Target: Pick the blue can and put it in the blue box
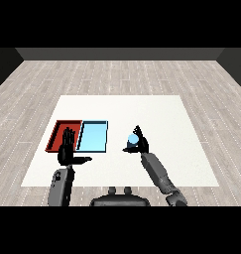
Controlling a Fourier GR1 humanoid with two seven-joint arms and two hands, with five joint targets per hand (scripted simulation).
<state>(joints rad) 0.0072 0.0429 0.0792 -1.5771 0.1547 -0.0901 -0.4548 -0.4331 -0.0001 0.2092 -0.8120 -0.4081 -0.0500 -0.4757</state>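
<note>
Our right hand (140, 142) is still open round the blue can (132, 140), fingers and thumb not yet closed on its sides, and only the pale blue top and a little of the body show between them; whether the can is resting on the white table (161, 114) or clear of it, we cannot tell for certain. To the left of this hand, just a short way off, lies the light blue tray (93, 136), its short side toward us, and beyond that, touching it side by side, the red tray (60, 130). Our left hand (68, 149) stands open in front of the red tray, fingers straight and pointing up, thumb stuck out toward the right, holding nothing. The step in hand, as we judge it, is closing the right hand on the can. For the carry to the tray after that we should keep the can upright and raised high enough to pass over the blue tray's near rim, travel leftward in one even sweep, and stop over the middle of the tray, not its right edge. We should lower it until it rests on the tray floor before uncurling the fingers. The left hand ought to stay where it is, out of the path.
</note>
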